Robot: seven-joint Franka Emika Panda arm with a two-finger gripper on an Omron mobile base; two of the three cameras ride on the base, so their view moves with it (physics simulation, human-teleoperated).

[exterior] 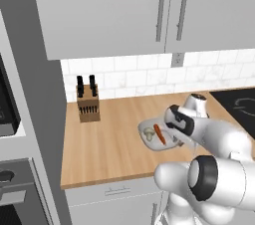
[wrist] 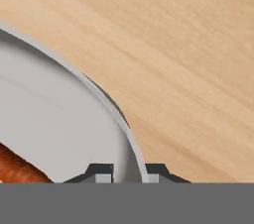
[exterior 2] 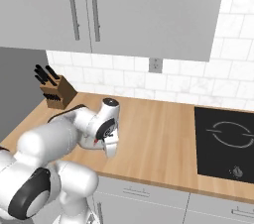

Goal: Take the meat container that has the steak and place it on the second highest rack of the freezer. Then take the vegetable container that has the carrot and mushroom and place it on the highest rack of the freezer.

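In the left base view you see the wooden table point(exterior: 99, 139) with a pale tray, the vegetable container point(exterior: 148, 140), sitting on it near the front. Inside it lie the orange carrot point(exterior: 159, 134) and the small beige mushroom point(exterior: 149, 133), side by side, the mushroom on the left. Your white arm point(exterior: 219, 169) reaches over the right part of the tray, and its hand hides that edge. A knife block point(exterior: 88, 103) stands well apart at the back, by the white tile wall point(exterior: 129, 74). Grey wall cabinets point(exterior: 109, 10) hang above. A black cooktop point(exterior: 239, 104) is set into the table on the right.

In the right base view you see the arm bent low over the table point(exterior 2: 158, 134). The hand covers the tray, so you cannot see the end effector tips here. The knife block point(exterior 2: 57, 91) is at the back left, and the cooktop point(exterior 2: 225, 141) is on the right.

In the hand view you see the end effector point(wrist: 127, 172) right at the tray. Its two dark tips sit close together, one on each side of the thin rim point(wrist: 101, 100) of the vegetable container. They look set on the rim in a narrow pinch. One end of the carrot point(wrist: 20, 168) lies inside the tray at the lower left. The tray rests on the wood table point(wrist: 178, 54)
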